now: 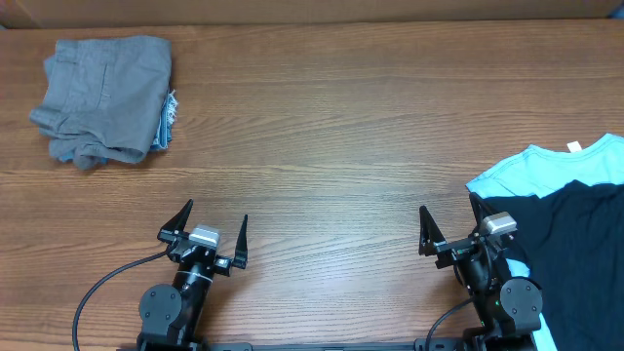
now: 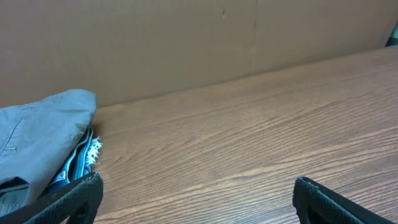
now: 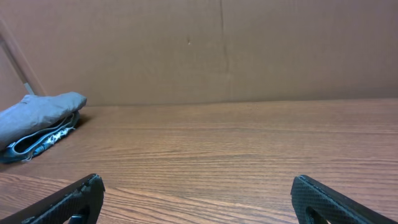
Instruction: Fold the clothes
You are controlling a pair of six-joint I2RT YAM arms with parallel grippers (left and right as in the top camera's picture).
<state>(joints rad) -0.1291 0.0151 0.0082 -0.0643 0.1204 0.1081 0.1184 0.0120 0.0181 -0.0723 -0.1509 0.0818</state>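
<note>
Far left corner of table (image 1: 322, 127): grey pile (image 1: 105, 97), folded, lumpy, top layer grey. A blue layer (image 1: 166, 125) with a frayed white edge pokes out from under its right side. The left wrist view shows the same pile (image 2: 37, 143) from the side, grey on top and blue bands beneath. It lies close to the cardboard wall (image 2: 186, 43) at the back.

Near edge, left of centre: left gripper (image 1: 216, 213), jaws spread wide with nothing between them. It points toward the far side, over bare wood and well apart from the grey pile. In its own camera both fingers (image 2: 74, 199) sit at the bottom corners, with only wood grain between them.

Middle of table: bare wood, grain running side to side.

Near edge, right: right gripper (image 1: 448, 207), jaws likewise wide apart and holding nothing. Its camera looks across the table to the wall, with the grey pile (image 3: 40, 118) small at far left. Its fingers (image 3: 74, 199) are at the lower corners.

Far right: light blue T-shirt (image 1: 546, 168), flat, running off the right edge. Black T-shirt (image 1: 575, 263) lies over its near part, loose and unfolded, running off the right and bottom edges. The black cloth's left edge is just beside the right gripper's outer finger. Contact cannot be told from overhead.
</note>
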